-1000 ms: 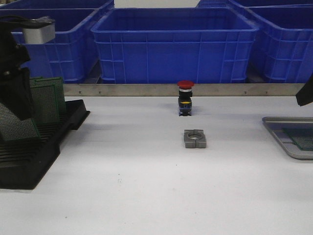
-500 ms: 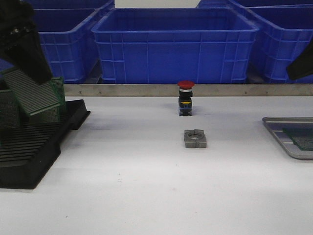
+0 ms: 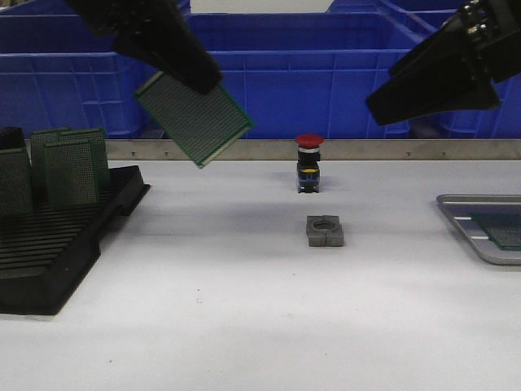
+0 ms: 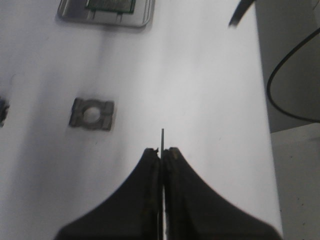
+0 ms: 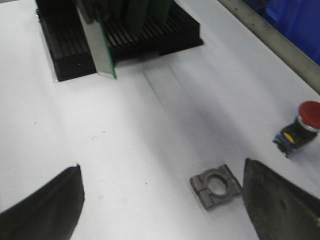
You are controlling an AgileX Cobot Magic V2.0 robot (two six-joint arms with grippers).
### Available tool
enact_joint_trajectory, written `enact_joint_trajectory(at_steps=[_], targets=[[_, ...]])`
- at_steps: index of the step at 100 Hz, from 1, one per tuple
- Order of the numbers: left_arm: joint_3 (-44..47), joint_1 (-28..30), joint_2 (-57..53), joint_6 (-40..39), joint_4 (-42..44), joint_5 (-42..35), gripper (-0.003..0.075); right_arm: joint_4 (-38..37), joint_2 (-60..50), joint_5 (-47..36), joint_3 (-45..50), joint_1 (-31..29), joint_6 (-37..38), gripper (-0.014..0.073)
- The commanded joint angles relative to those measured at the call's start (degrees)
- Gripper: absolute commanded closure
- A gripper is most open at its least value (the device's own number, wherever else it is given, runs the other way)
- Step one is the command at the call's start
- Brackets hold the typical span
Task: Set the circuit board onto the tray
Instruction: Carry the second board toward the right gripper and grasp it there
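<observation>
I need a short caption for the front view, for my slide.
Left gripper carries a green perforated circuit board above the white table, toward the silver-grey metal tray; right gripper moves in open toward the board.

Black slotted rack (image 3: 57,244) at table's left edge w/ several green perf boards (image 3: 69,167) standing upright in its slots. Mid-table: grey metal clamp block (image 3: 325,230) lying flat, red-capped push button (image 3: 308,163) upright just behind it, apart. Blue plastic bins (image 3: 289,77) line the back behind a metal rail (image 3: 391,149)
</observation>
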Motion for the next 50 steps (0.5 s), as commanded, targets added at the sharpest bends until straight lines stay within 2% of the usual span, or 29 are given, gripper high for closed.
enact_joint_trajectory(at_steps=[1, 24, 37, 50], targets=[[-1.7, -2.7, -3.1, -0.5, -6.3, 3.6, 0.0741, 3.3, -1.8, 1.8, -1.8, 2.2, -0.7, -0.0059], [-1.7, -6.6, -3.1, -0.5, -8.0, 3.5, 0.0741, 6.5, -0.7, 0.8, -1.8, 7.9, -0.7, -0.0059], [-1.7, -6.7, -3.1, -0.5, -8.1, 3.5, 0.0741, 7.2, 1.0, -0.9, -1.8, 10.0, -0.7, -0.0059], [-1.7, -6.7, -3.1, -0.5, -8.1, 3.5, 0.0741, 11.6, 2.5, -0.1, -1.8, 10.8, -0.7, -0.0058]])
